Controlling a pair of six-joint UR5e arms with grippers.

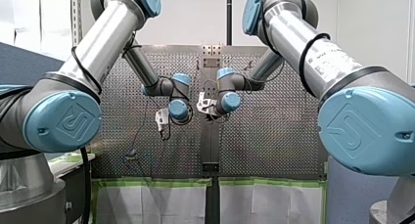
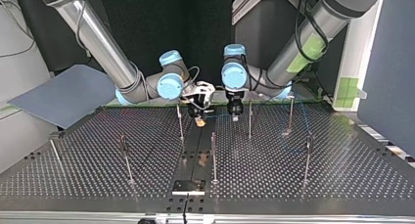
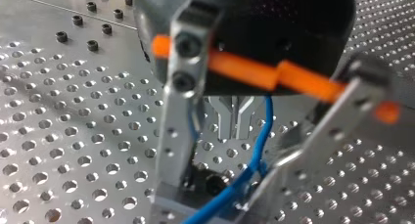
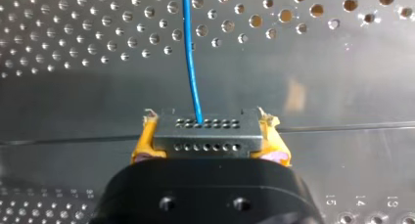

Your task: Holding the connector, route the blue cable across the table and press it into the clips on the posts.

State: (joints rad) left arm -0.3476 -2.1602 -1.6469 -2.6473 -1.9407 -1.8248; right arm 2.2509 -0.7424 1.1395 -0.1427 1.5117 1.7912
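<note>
"Why are both hands so close together over the table (image 2: 318, 185)?"

"There's one table, and the run starts here. My right gripper (image 4: 207, 138) is clamped on the connector (image 4: 205, 128), with a yellow pad on each end of it. I judge that grip is there to stop the end twisting while the line is laid. My left gripper (image 3: 218, 197) hangs just beside the right one. Its metal fingers are apart and the blue cable (image 4: 191, 62) runs loose between them. I'd call that a guide rather than a grip."

"How many posts?"

"I count seven posts (image 2: 214, 155) from across the table, though the thin one far out beyond my right gripper is faint. They stand well apart from one another. I think that's so the cable gets carried from one to the next."

"And the smaller things?"

"Two grippers, one connector and one cable. The cable leaves the connector's face straight ahead of my right fingers. One forked clip (image 3: 236, 117) shows just ahead of my left fingers, with its mouth opening towards my wrist to take the line. The cable passes close by it, but I can't tell whether it's seated there."
</note>
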